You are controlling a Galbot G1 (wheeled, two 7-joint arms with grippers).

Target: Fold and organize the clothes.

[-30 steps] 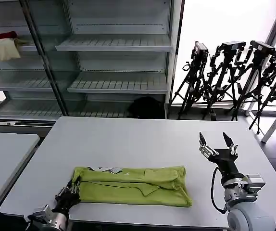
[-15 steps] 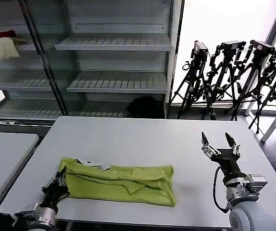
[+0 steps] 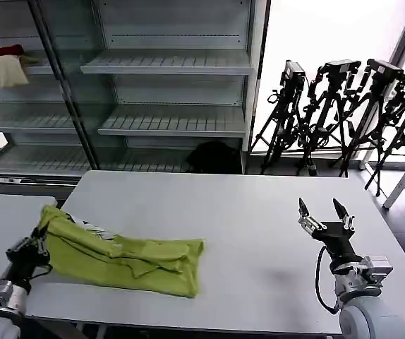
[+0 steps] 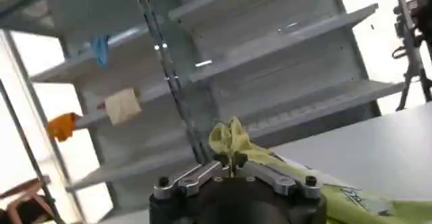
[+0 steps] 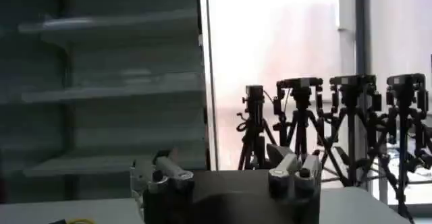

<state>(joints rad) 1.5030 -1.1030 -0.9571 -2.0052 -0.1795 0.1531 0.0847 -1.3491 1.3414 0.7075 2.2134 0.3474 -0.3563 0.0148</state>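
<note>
Now your lime-green T-shirt (image 3: 121, 258) lies farther toward the robot's left than a second ago, its bundled length dragged from the front middle of the desk (image 3: 245, 212) to the front left corner. One end has risen off the surface and is bunched in your left tool (image 3: 34, 248), which has swung out past the desk's left edge with the cloth. The left wrist view shows the fingers closed tight on a puckered tuft of green fabric (image 4: 233, 137). From that raised end the shirt slopes down and trails toward the desk's centre, rumpled in long folds, with a patch of white print (image 3: 98, 230) showing on its upper face near the gripped end. The far end lies flat on the desk, near the front edge.

Your right tool (image 3: 325, 215) hovers over the right side of the desk, well apart from the shirt, almost where it was a second ago. Its fingers are spread wide, pointing level toward the back of the desk, with nothing between them.

Behind the desk stand metal shelves (image 3: 167, 67) and a row of black tripods (image 3: 343, 106) by the window.
</note>
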